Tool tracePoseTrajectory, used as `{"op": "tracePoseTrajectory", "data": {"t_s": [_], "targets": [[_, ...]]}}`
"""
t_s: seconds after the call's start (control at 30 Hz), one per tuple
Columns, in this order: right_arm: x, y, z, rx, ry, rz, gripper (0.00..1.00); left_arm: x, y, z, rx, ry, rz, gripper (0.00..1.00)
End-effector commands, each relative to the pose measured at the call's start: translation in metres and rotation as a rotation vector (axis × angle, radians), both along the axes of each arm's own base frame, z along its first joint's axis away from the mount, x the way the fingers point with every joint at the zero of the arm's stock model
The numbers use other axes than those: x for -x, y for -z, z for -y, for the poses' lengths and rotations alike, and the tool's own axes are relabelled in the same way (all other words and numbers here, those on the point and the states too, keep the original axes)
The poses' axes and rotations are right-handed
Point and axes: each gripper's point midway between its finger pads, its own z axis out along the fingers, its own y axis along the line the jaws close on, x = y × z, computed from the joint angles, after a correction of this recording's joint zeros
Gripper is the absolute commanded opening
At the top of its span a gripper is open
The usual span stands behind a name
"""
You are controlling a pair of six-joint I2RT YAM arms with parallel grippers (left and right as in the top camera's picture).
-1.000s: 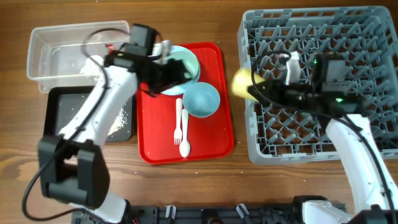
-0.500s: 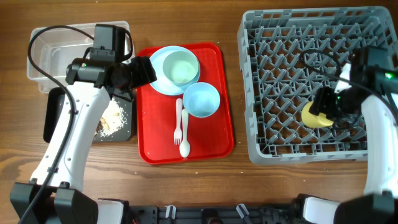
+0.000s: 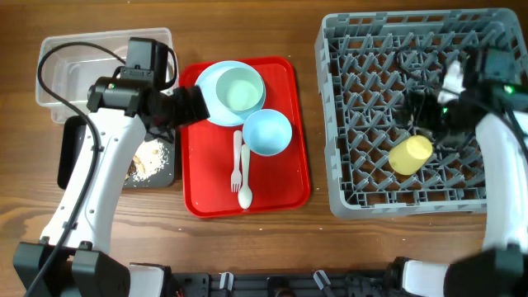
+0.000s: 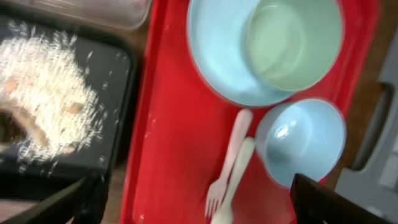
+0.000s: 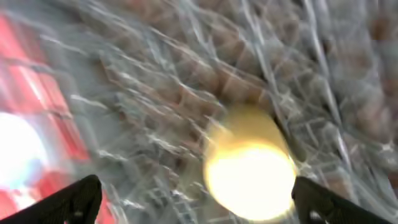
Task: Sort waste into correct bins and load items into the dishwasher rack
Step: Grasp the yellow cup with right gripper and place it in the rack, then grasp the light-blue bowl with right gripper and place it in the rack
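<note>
Right gripper (image 5: 194, 186): jaws spread wide, nothing pinched. The yellow cup (image 3: 410, 154) lies on its side on the pegs of the dishwasher rack (image 3: 412, 207), just ahead of the open jaws and clear of both fingers. The right wrist view is heavily motion-blurred, so I can't read any finer detail there.

Left gripper (image 4: 186, 190): jaws spread as well, and empty. I've got it hovering over the left part of the red tray (image 3: 206, 181). The fork (image 3: 236, 161) and spoon (image 3: 245, 186) lie side by side ahead of the gap between the jaws. The light blue bowl (image 3: 267, 132) sits just ahead of one finger. Further ahead, the pale green bowl (image 3: 240, 89) sits on the light blue plate (image 3: 208, 87). The black tray (image 3: 70, 157) is by the other finger, with food scraps (image 3: 150, 157) in it. The clear tub (image 3: 58, 78) is beyond that.
</note>
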Motion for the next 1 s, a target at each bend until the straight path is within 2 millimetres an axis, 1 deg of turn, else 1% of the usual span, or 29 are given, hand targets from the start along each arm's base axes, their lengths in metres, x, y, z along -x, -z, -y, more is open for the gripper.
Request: {"op": "tracePoseTrajectory", "data": {"t_s": [0.0,0.03,0.07,0.1,0.13,0.17,0.2,0.23,0.27,0.37,0.4,0.43,0.47,0.5,0.53,0.57,0.6,0.63,0.67,0.7,0.73,0.77,0.8,0.83,0.87,0.93,0.97], "targets": [[-0.017,-0.086,-0.078,-0.170,-0.298,0.360,1.00,0.012,0.003,-0.018,-0.047,-0.061,-0.053,0.97],[-0.018,-0.092,-0.097,-0.172,-0.354,0.390,0.98,0.013,0.004,-0.024,-0.043,-0.095,-0.061,0.97],[-0.018,-0.090,-0.122,-0.182,-0.422,0.391,0.91,0.013,0.004,-0.033,-0.035,-0.143,-0.067,0.97],[-0.018,-0.081,-0.146,-0.158,-0.485,0.372,0.88,0.012,0.004,-0.046,-0.025,-0.214,-0.072,0.97],[-0.020,-0.071,-0.159,-0.126,-0.496,0.344,0.86,0.012,0.004,-0.053,-0.022,-0.243,-0.073,0.98],[-0.021,-0.052,-0.178,-0.076,-0.524,0.293,0.82,0.011,0.004,-0.062,-0.020,-0.271,-0.072,0.97],[-0.020,-0.037,-0.193,-0.054,-0.561,0.259,0.79,0.011,0.004,-0.066,-0.020,-0.284,-0.072,0.97],[-0.021,-0.015,-0.211,-0.040,-0.580,0.204,0.79,0.012,0.004,-0.071,-0.020,-0.299,-0.072,0.98],[-0.023,0.015,-0.225,-0.024,-0.563,0.126,0.79,0.012,0.004,-0.073,-0.020,-0.305,-0.072,0.98],[-0.022,0.077,-0.246,-0.027,-0.565,-0.025,0.79,0.011,0.004,-0.073,-0.019,-0.306,-0.071,0.98],[-0.018,0.101,-0.249,-0.015,-0.570,-0.088,0.75,0.011,0.004,-0.073,-0.020,-0.306,-0.071,0.99],[-0.017,0.119,-0.248,0.000,-0.539,-0.137,0.71,0.011,0.004,-0.073,-0.020,-0.306,-0.071,0.99],[-0.016,0.133,-0.245,0.008,-0.511,-0.175,0.67,0.011,0.004,-0.073,-0.020,-0.306,-0.071,0.99],[-0.015,0.151,-0.245,0.010,-0.488,-0.216,0.56,0.011,0.004,-0.073,-0.020,-0.306,-0.071,0.99],[-0.015,0.156,-0.245,0.010,-0.478,-0.224,0.48,0.011,0.004,-0.073,-0.020,-0.306,-0.071,0.99],[-0.017,0.158,-0.246,0.009,-0.477,-0.221,0.23,0.011,0.004,-0.073,-0.020,-0.306,-0.071,0.99],[-0.020,0.156,-0.248,0.005,-0.475,-0.206,0.13,0.011,0.004,-0.073,-0.020,-0.306,-0.071,0.99],[-0.025,0.148,-0.249,-0.001,-0.473,-0.183,0.09,0.011,0.004,-0.073,-0.020,-0.306,-0.071,0.99],[-0.032,0.136,-0.247,0.000,-0.463,-0.149,0.08,0.011,0.004,-0.073,-0.019,-0.306,-0.069,0.99],[-0.043,0.112,-0.241,0.022,-0.444,-0.086,0.04,0.010,0.004,-0.073,-0.019,-0.306,-0.067,0.99],[-0.053,0.083,-0.233,0.060,-0.420,-0.012,0.04,0.010,0.004,-0.073,-0.019,-0.306,-0.066,0.99],[-0.065,0.050,-0.219,0.128,-0.380,0.079,0.04,0.010,0.004,-0.073,-0.019,-0.306,-0.065,0.99],[-0.076,0.012,-0.200,0.212,-0.318,0.192,0.04,0.010,0.004,-0.073,-0.019,-0.306,-0.064,0.99],[-0.082,-0.013,-0.187,0.270,-0.269,0.269,0.04,0.010,0.004,-0.073,-0.019,-0.306,-0.064,0.99],[-0.086,-0.040,-0.170,0.338,-0.203,0.353,0.04,0.010,0.004,-0.073,-0.019,-0.306,-0.064,0.99],[-0.095,-0.106,-0.119,0.554,0.025,0.550,0.04,0.009,0.003,-0.073,-0.019,-0.306,-0.060,0.99],[-0.099,-0.126,-0.102,0.672,0.080,0.605,0.04,0.008,0.003,-0.073,-0.018,-0.306,-0.057,0.99]]}}
